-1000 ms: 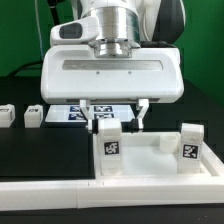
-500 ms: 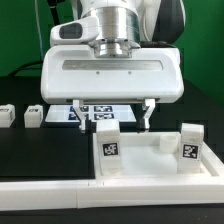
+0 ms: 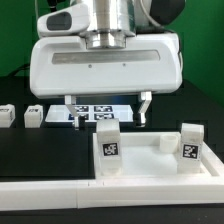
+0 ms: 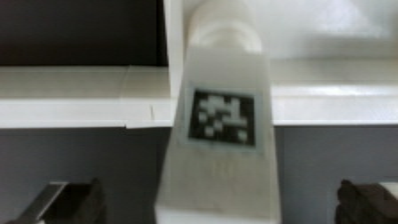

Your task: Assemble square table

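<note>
- Exterior view: bright, even light falls from overhead. The broad casing of the white two-finger gripper (image 3: 108,112) is lit hardest on its upper face, almost washed out, and its underside sits in grey shade.
- The matte black tabletop (image 3: 40,150) reads flat and dark right to its front edge.
- The large white plastic square tray-like table top (image 3: 150,165) shows soft grey shading inside its raised rim. The picture is coarse and the outlines slightly soft.
- Wrist view: heavily out of focus. The tall white tagged leg block (image 4: 217,110) is a pale smear and its black-and-white tag is fuzzy.
- The dark fingertips (image 4: 71,200) are blurred blobs.
</note>
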Motion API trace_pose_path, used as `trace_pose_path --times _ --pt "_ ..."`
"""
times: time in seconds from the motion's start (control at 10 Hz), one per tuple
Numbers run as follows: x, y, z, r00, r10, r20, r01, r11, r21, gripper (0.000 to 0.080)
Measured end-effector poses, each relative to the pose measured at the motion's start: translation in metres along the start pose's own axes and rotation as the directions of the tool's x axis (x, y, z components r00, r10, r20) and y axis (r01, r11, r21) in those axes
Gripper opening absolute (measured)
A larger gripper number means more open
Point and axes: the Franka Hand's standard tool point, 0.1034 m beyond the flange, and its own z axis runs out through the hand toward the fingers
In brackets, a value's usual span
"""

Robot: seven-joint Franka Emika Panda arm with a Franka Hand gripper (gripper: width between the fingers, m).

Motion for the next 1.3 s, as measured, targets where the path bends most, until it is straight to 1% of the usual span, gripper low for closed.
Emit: trace_pose_path --times 0.1,0.2,0.3,0.4,0.5,0.6,0.7,0.8,0.9,1.0,1.1,1.3 --pt "0.007 -0.001 0.001 1.000 0.002 0.004 -0.002 1.000 0.004 0.0649" --pt "0.007 -0.002 0.004 1.000 0.001 0.017 -0.001 1.000 0.009 0.0649" --pt "0.001 -0.006 0.006 0.993 0.002 0.119 -0.006 0.999 0.034 0.0649" --pt "0.003 -0.009 0.008 0.980 0.000 0.201 -0.011 0.998 0.056 0.0649" --pt "0.005 -0.008 0.011 0.969 -0.001 0.249 -0.016 0.998 0.067 0.0649" --pt "0.000 -0.007 0.015 0.955 -0.002 0.297 -0.022 0.997 0.076 0.0649" --pt "-0.006 -0.007 0.015 0.933 -0.007 0.361 -0.026 0.996 0.087 0.0649" --pt "-0.004 0.000 0.017 0.933 -0.007 0.359 -0.025 0.996 0.083 0.0649" --pt "-0.006 0.006 0.018 0.933 0.001 0.361 -0.030 0.997 0.075 0.0649" --pt "-0.005 0.005 0.018 0.932 0.006 0.361 -0.036 0.997 0.074 0.0649" --pt "-0.006 0.004 0.018 0.932 0.015 0.362 -0.044 0.996 0.072 0.0612" --pt "-0.006 0.004 0.018 0.932 0.014 0.362 -0.043 0.996 0.073 0.0340"
